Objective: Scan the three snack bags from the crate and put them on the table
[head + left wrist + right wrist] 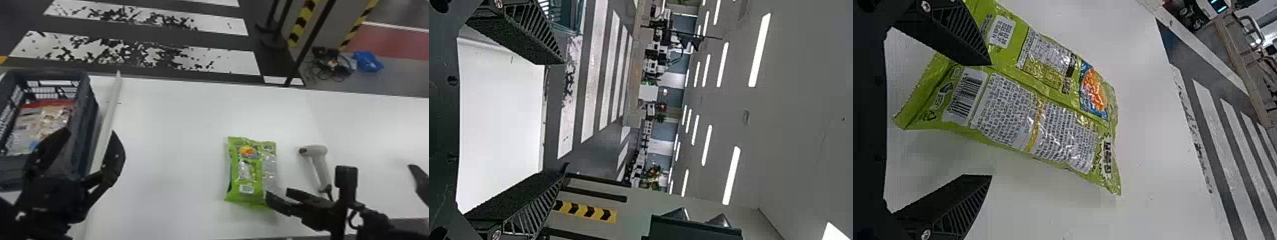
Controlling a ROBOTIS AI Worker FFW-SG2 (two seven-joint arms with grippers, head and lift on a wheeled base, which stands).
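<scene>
Green bag (250, 172) on table (172, 127), scanner (316, 150) nearby

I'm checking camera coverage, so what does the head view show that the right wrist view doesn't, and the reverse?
Head view: the dark crate with a red-edged packet inside, the pale handheld scanner lying on the table, and the left hand.

Right wrist view: the bars of a barcode, the hand's ridged fingers, and a curved metal bar beyond the floor.

Both: the green bag, the white table, the right hand and striped floor.
</scene>
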